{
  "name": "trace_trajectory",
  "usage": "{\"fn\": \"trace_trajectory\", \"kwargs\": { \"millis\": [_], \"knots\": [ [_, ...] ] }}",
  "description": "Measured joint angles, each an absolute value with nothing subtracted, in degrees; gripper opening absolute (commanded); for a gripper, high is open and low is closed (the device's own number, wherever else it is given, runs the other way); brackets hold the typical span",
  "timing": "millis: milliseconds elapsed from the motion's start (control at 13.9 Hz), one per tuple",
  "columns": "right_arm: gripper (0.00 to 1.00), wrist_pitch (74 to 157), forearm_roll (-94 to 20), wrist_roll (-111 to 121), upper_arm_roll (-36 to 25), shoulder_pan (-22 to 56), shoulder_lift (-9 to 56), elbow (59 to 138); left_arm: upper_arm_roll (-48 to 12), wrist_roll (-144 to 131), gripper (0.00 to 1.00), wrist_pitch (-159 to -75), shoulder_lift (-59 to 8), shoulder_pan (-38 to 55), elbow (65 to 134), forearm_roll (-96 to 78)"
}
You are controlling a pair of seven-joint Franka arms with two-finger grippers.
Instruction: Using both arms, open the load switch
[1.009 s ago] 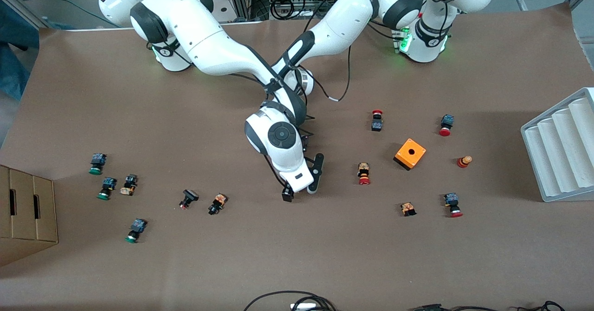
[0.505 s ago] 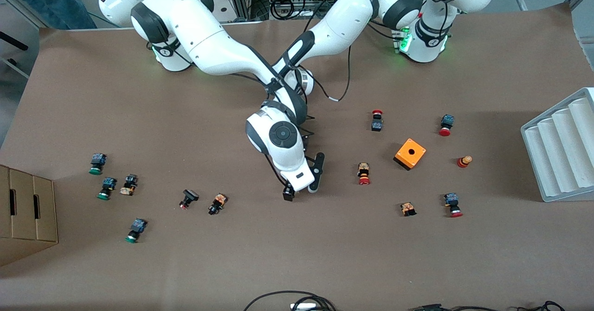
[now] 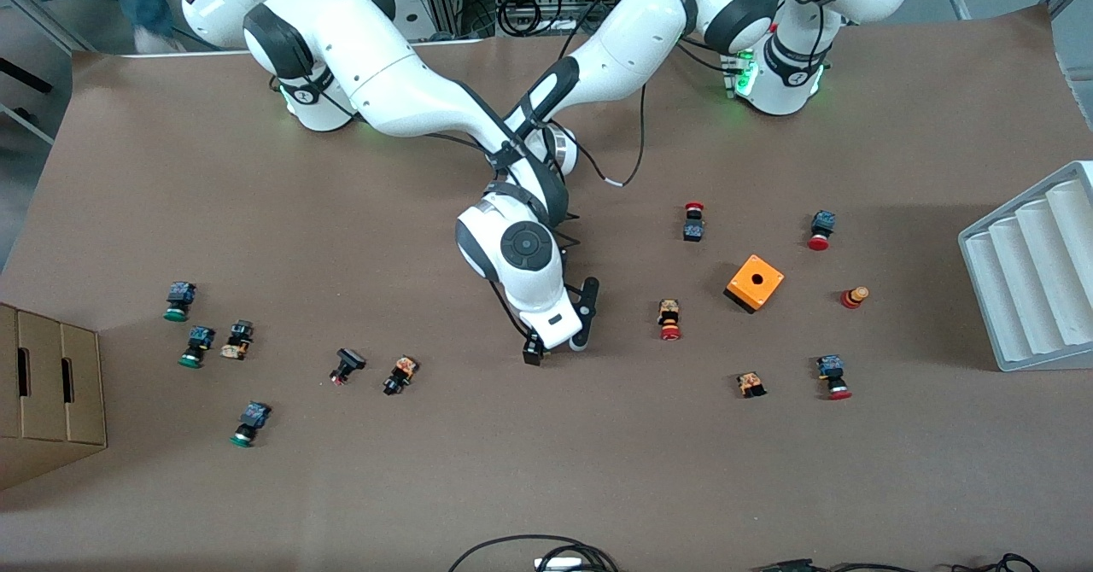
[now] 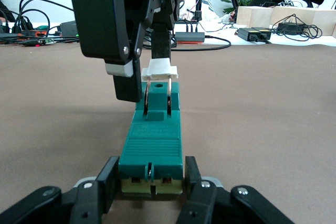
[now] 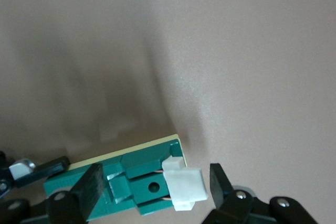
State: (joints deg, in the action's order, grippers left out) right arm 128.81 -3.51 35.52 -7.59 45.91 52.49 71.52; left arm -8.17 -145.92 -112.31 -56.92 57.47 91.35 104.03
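Note:
The load switch [image 4: 152,140] is a narrow green block lying on the brown table, with a white sliding piece [image 4: 159,71] at one end. My left gripper [image 4: 150,174] is shut on the block's other end, a finger [image 4: 107,174] pressed on each side. My right gripper [image 5: 155,177] hangs open over the end with the white piece [image 5: 184,184], its fingers [image 5: 92,182] clear of the switch [image 5: 131,174] on both sides. In the front view the right gripper [image 3: 555,350] is at mid-table and its hand hides the switch and the left gripper.
An orange box with a hole [image 3: 755,282] and several red-capped push buttons [image 3: 669,319] lie toward the left arm's end. Green-capped buttons [image 3: 195,346] lie toward the right arm's end, by a cardboard box [image 3: 43,393]. A white ribbed tray [image 3: 1033,273] stands at the table's edge.
My right hand has shifted slightly toward the left arm's end and a little farther from the front camera. The left arm has not moved.

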Motion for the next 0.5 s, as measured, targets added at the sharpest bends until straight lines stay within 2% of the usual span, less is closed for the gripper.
{"fn": "trace_trajectory", "kwargs": {
  "millis": [505],
  "knots": [
    [0.78, 128.79, -3.52, 35.65, -7.69, 45.95, 52.49, 71.50, -8.17, -145.92, 0.58, -112.31, -56.92, 57.47, 91.35, 104.03]
  ]
}}
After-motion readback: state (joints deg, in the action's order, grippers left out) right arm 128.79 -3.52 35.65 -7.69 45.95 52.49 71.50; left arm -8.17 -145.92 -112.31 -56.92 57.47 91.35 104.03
